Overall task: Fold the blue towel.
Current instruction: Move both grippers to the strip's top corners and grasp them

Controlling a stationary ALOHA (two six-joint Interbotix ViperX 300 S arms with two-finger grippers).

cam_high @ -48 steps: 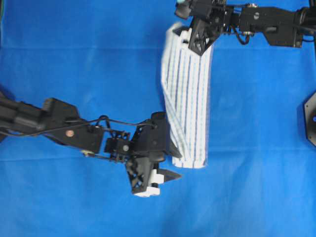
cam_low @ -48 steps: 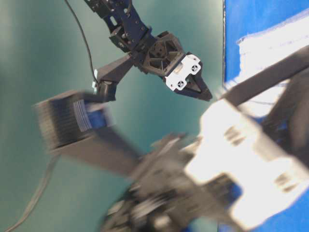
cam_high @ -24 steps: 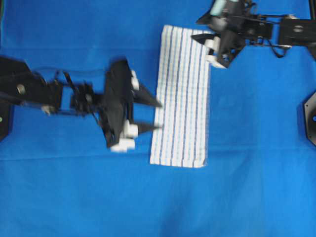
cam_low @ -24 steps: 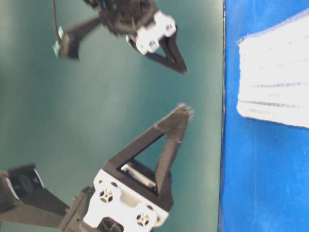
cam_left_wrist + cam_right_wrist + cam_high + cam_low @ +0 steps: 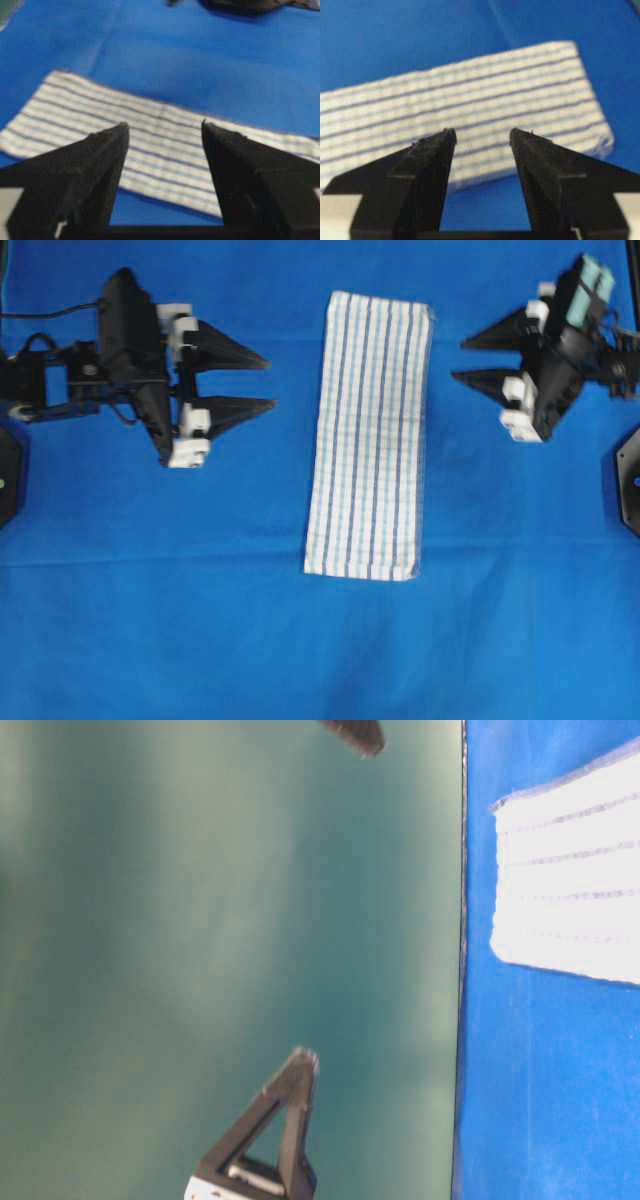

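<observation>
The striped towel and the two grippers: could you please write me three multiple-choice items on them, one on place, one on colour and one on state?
1. Where does the blue towel lie in the overhead view?
A. Between the left gripper and the right gripper
B. Left of both grippers
C. Draped over the right gripper

2. What colour is the table cover under the towel?
A. Green
B. Solid blue
C. White

3. How does the towel lie, and how do the grippers stand?
A. Bunched up, held by the left gripper
B. Hanging from both grippers
C. Flat as a narrow folded strip, both grippers open and apart from it

Answers:
1 A: the towel lies in the middle, with one gripper on each side pointing at it.
2 B: plain blue cloth surrounds the towel.
3 C: bare blue cover shows between the towel and each gripper, whose jaws stand apart and hold nothing.
</observation>
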